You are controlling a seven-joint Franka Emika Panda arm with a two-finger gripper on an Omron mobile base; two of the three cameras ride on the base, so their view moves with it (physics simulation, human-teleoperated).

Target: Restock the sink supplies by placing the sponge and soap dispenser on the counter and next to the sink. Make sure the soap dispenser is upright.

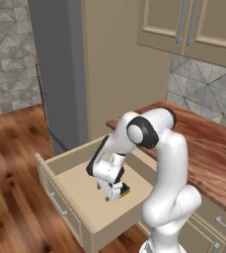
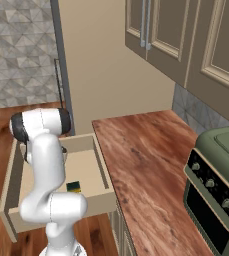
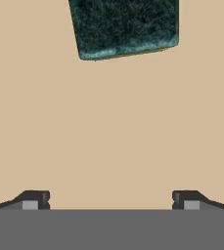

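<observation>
Hand view, lower edge: the 2 dark fingertips (image 3: pixel 35 199) of the gripper (image 3: pixel 111 200) stand far apart at lower left and lower right, so the jaws are open with nothing between them. Beyond them lies the bare beige floor of the drawer (image 3: pixel 108 127), and at the top centre of the frame sits the sponge (image 3: pixel 124 27), dark green face up with a thin yellow edge along its lower side, rotated slightly and clear of both fingertips.

Left base view, lower centre: the white arm (image 1: pixel 166 183) bends down from the lower right into the open drawer (image 1: pixel 80 195). The gripper (image 1: pixel 113 195) hangs just above the drawer floor, with the sponge (image 1: pixel 125 189) just beside it on the right.

Right base view, lower left: the arm (image 2: pixel 48 170) stands in front of the drawer (image 2: pixel 88 167); the sponge (image 2: pixel 74 187) lies on the drawer floor near the front wall. To the right, the reddish-brown counter (image 2: pixel 146 160) runs from centre to lower right. A green oven-like appliance (image 2: pixel 216 180) with 3 knobs stands at the right edge. Beige wall cabinets (image 2: pixel 186 40) fill the upper right.
</observation>
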